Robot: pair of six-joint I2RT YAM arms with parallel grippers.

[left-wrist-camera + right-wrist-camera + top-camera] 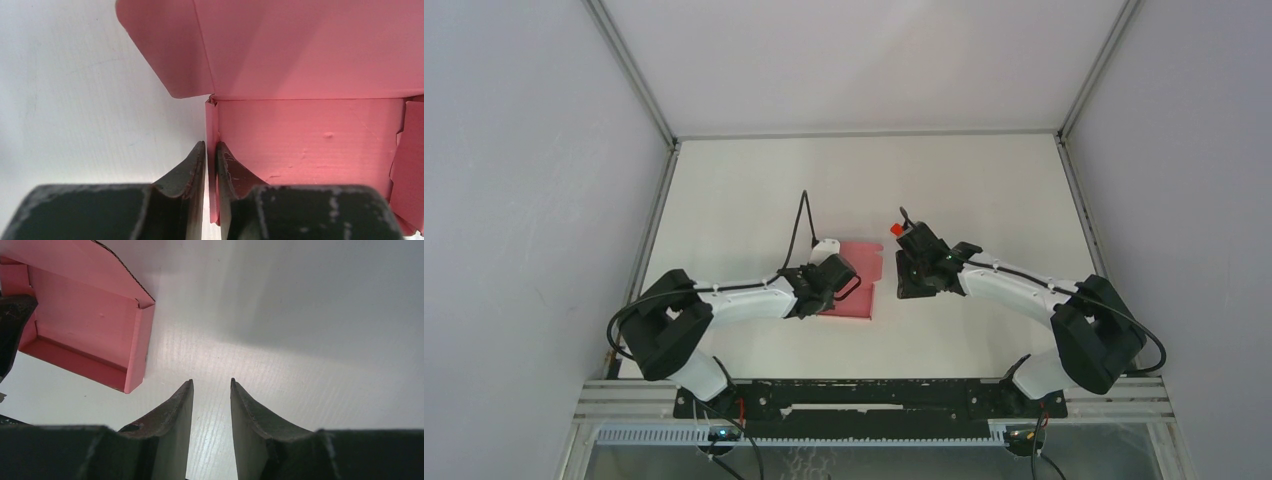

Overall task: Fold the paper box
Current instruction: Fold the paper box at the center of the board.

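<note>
White table (984, 180), open pink box (896, 229)

Left arm (744, 298): elbow bent, forearm reaching right toward the middle.
Left claw (210, 144): fingers a narrow slit apart, straddling a side wall of the paper box (310, 135); firm pinch unclear.
Right arm (1014, 285): elbow bent, forearm reaching left.
Right claw (211, 382): fingers parted, nothing between.

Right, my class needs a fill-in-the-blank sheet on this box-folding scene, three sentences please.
The left tool straddles a wall of the ____ thin cardboard box.
The right tool has its jaws ____, holding nothing.
Beneath the right tool lies the bare ____ table.
Missing words: pink; open; white.
</note>
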